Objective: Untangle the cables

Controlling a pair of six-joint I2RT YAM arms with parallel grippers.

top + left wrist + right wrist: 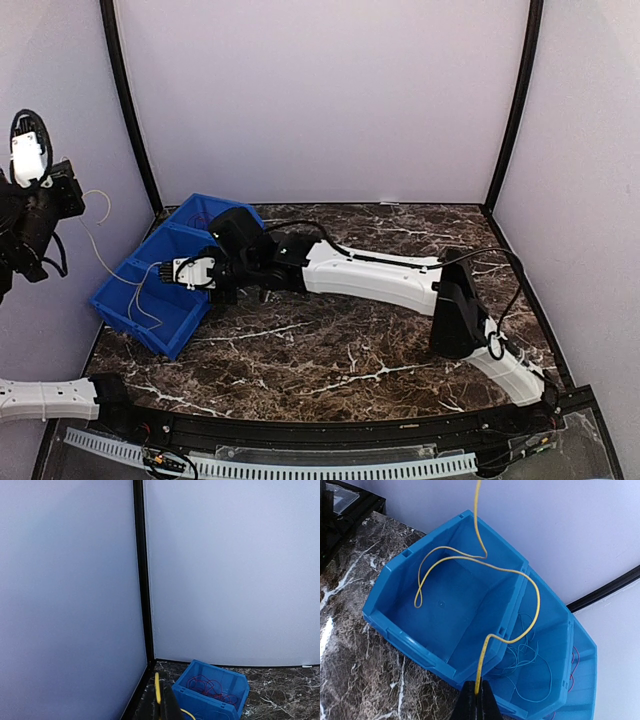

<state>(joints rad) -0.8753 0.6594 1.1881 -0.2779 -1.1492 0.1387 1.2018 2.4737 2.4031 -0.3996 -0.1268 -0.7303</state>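
A yellow cable runs from my right gripper, which is shut on its end. It rises over the wall between two bins, loops inside the near blue bin and goes up out of view. My left gripper is shut on another part of the yellow cable, held high by the left wall. A blue cable lies coiled in the middle bin. A red cable lies in the far bin. In the top view my right gripper hovers over the bins.
Three blue bins stand in a row at the table's left back corner. Pale walls with black corner posts enclose the marble table. The right arm stretches across the table's middle.
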